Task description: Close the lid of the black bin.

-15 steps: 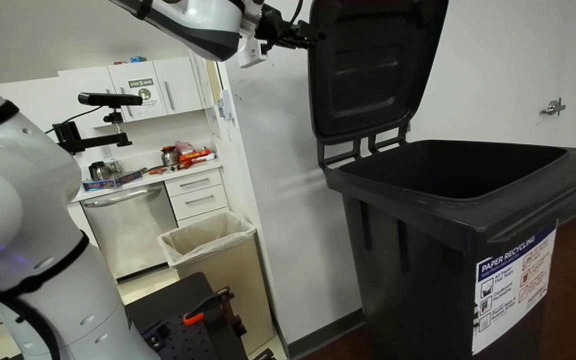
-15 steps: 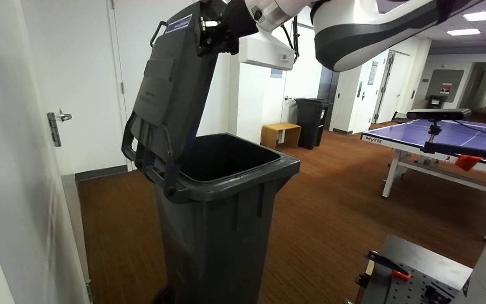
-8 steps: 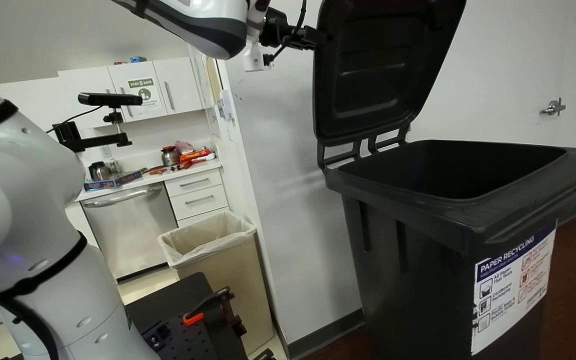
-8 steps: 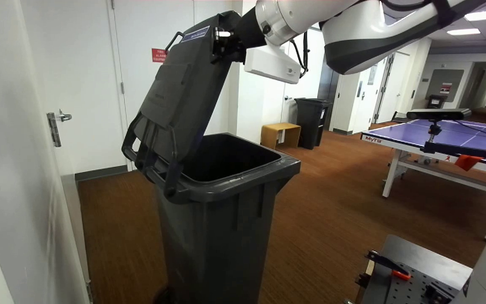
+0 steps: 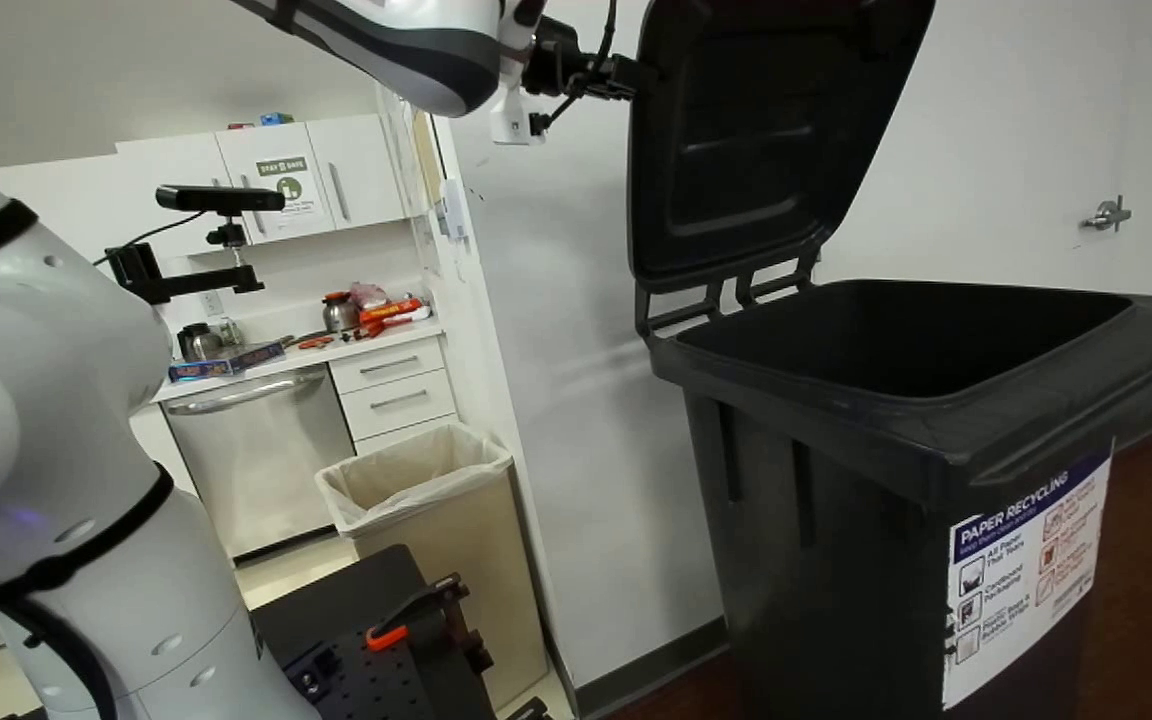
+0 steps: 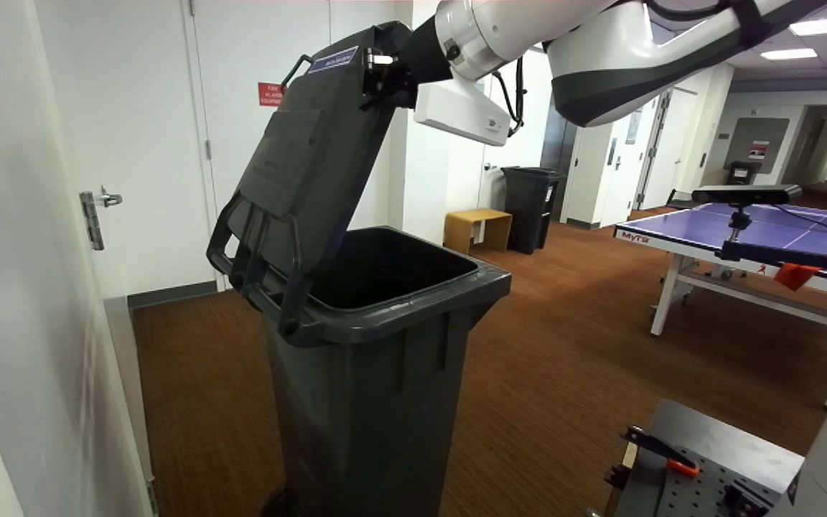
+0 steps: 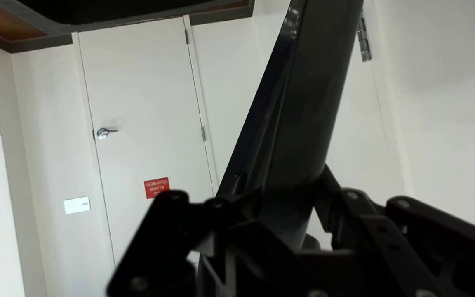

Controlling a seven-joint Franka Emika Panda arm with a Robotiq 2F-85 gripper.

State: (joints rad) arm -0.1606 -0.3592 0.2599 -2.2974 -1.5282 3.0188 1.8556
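A tall, boxy black plastic bin (image 5: 816, 540) stands upright, its mouth uncovered in both exterior views. A white jointed robot arm (image 5: 86, 370) reaches over to the large, flat, round-cornered black plastic lid (image 5: 766, 150), which is raised and leans a little toward the opening, well short of closed. A white-and-blue recycling label (image 5: 1026, 580) is on the bin's front. The black two-fingered claw (image 7: 289, 192) is clamped on the lid's side edge near its free end; the wrist view shows that edge running between its jaws. The step in hand appears to be swinging the lid down, at an early stage. The next move probably calls for an arc about the black plastic hinge arms (image 6: 293, 305), across the opening and down, the claw turning with the lid so its hold does not twist free, then a press onto the bin.
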